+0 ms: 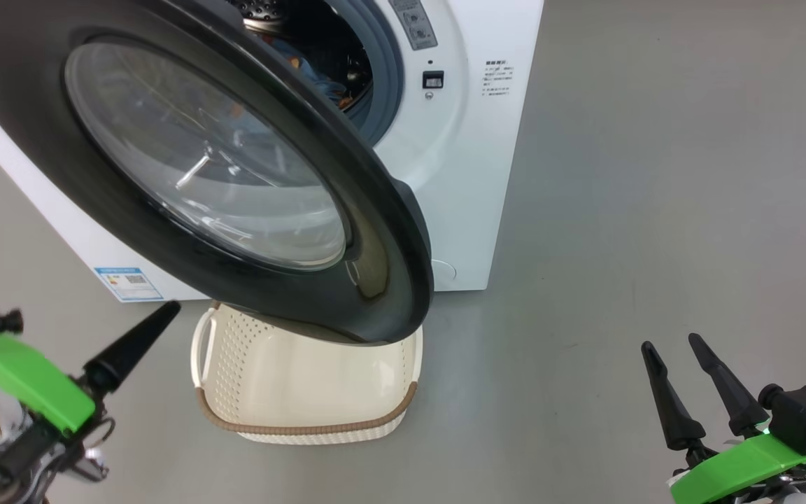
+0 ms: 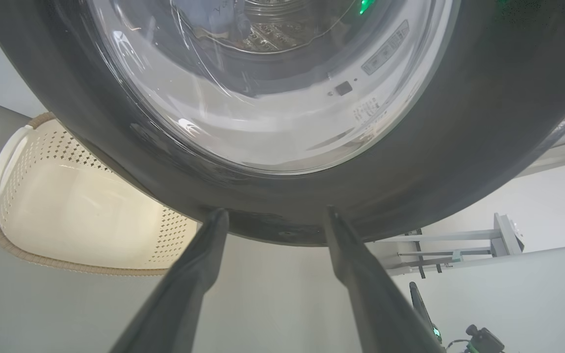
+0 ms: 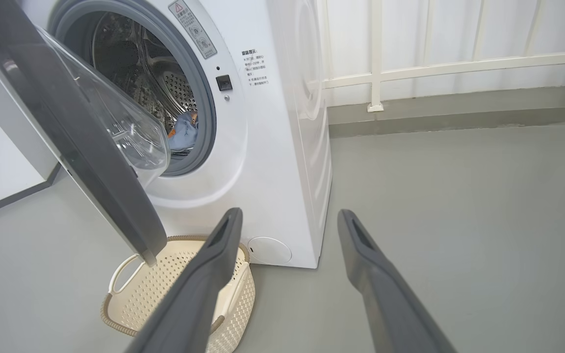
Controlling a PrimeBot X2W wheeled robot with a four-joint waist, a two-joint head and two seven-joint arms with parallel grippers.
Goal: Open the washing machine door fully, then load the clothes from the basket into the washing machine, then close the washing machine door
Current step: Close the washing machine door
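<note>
The washing machine (image 1: 473, 175) stands white at the top of the head view. Its door (image 1: 375, 231), black-framed with a glass bowl, hangs partly open over the basket (image 1: 305, 427). Light-blue clothes (image 1: 322, 87) lie in the drum, also seen from the right wrist as clothes (image 3: 183, 132). The part of the basket (image 3: 150, 289) that shows holds nothing; its far side is hidden by the door. My left gripper (image 2: 276, 212) is open, its tips just under the door's lower rim (image 2: 287, 230), nothing between them. My right gripper (image 1: 670, 343) is open over the floor, right of the machine.
Bare grey floor (image 1: 655, 210) stretches to the right of the washer. A white railing (image 3: 375, 73) and a low kerb run behind it. A pale metal frame (image 2: 459, 242) stands against the wall in the left wrist view.
</note>
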